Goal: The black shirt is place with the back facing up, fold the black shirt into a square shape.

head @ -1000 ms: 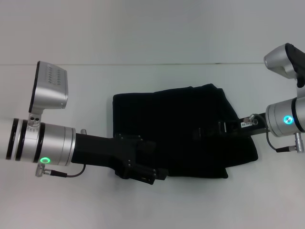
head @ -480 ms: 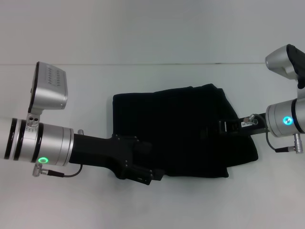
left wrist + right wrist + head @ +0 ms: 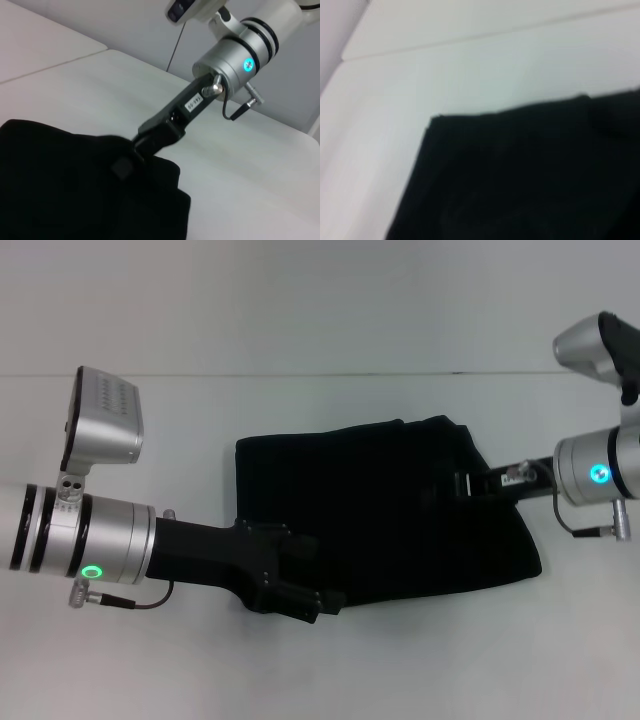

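The black shirt is laid out mid-frame in the head view on the white table, already folded down to a rough, lumpy rectangle, so the job looks pretty far along. The left gripper is parked at the lower left corner of the cloth, right on its edge. It's open, not clenched on fabric. The right gripper is reached in from the right side of the frame over the upper right part of the shirt; in the left wrist view its tip seems to be sunk into a raised fold, and it's closing on the fabric. As for handling: it's judged to be soft, floppy and light, nothing fragile, and layers will probably slide and bunch if dragged. An edge or corner with all layers pinched together is likely the best place to grab, not the middle.
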Robot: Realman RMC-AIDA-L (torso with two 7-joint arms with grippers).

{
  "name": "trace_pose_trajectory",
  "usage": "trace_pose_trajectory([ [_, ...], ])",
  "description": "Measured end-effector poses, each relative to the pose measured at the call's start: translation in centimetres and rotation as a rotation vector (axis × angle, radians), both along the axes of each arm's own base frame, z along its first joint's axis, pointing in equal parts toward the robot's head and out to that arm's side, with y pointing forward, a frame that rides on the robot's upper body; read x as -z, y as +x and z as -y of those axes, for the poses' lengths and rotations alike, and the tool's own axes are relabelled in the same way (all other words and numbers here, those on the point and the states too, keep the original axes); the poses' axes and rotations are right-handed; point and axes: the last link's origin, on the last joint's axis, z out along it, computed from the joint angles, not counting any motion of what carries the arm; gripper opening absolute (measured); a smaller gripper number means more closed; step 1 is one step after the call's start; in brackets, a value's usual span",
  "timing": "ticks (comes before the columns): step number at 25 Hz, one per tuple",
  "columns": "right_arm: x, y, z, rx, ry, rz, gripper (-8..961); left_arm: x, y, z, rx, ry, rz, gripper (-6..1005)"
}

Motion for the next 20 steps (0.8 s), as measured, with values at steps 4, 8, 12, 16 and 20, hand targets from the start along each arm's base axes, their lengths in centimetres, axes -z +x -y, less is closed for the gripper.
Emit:
trace_pose_trajectory([
  [4,-0.9,-1.2,-0.7,-0.041,0.021,-0.028,106,-0.1,0.0,-0.1,-0.011,0.001,-0.001,948],
  [8,-1.9,-2.3,-1.2,-0.082,0.033,-0.045,105,-0.3,-0.2,-0.1,-0.02,0.008,-0.005,948],
  [12,-2.8,-3.2,-1.5,-0.118,0.039,-0.054,104,-0.6,-0.4,-0.2,-0.03,0.016,-0.006,948],
  [16,-4.1,-3.9,-1.7,-0.153,0.045,-0.059,104,-0.8,-0.5,-0.3,-0.044,0.019,-0.009,948],
  [20,-5.1,-4.7,-1.9,-0.183,0.054,-0.065,105,-0.8,-0.5,-0.4,-0.051,0.019,-0.009,949],
])
